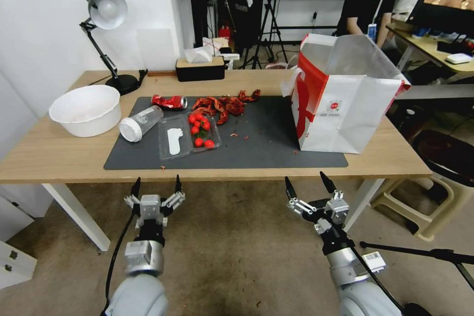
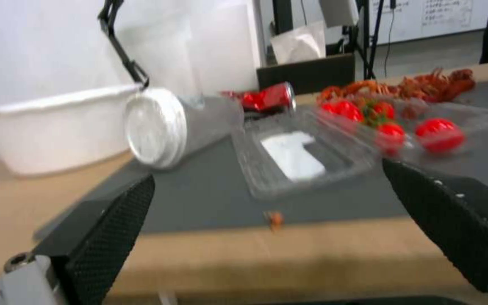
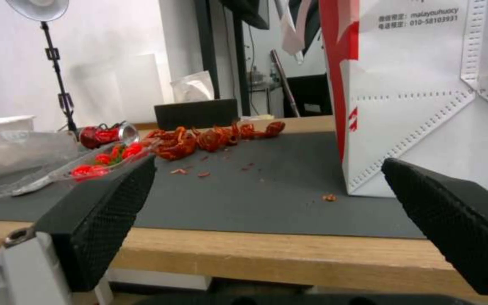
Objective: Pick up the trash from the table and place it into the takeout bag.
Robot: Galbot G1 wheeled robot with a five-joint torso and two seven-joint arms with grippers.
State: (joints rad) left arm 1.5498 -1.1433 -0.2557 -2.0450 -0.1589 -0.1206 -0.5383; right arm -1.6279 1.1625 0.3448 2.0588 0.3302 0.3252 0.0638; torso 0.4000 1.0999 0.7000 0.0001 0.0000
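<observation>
Light-wood worktop (image 1: 54,155) is seen across mid frame in the head view, with a dark grey mat (image 1: 266,140) laid on it. Takeout bag (image 1: 345,108), white with red sides, stands upright at the right end of the mat, mouth open, silvery lining visible.

Trash is clustered left of centre on the mat: crushed red can (image 1: 169,102) at the mat's far edge; clear lidded cup (image 1: 140,123) lying on its side, white lid toward the camera, just left of an open clear clamshell tray (image 1: 185,137). Cherry tomatoes (image 1: 200,128) sit in the tray's right half. Red crayfish shells (image 1: 226,103) are scattered right of the can, with small crumbs nearer centre. Bag and trash are well apart, bare mat between.

Off the mat, a white bowl (image 1: 87,109) sits at left, a black desk lamp (image 1: 105,34) at upper left, a black tissue box (image 1: 200,68) at the worktop's far edge.

Left gripper (image 1: 155,186) is held lower left, below the worktop's near edge, fingers spread wide, nothing held; cup and tray are seen ahead in its wrist view. Right gripper (image 1: 307,183) is held lower right, also short of the edge, fingers spread wide, empty; bag wall is seen ahead in its wrist view.
</observation>
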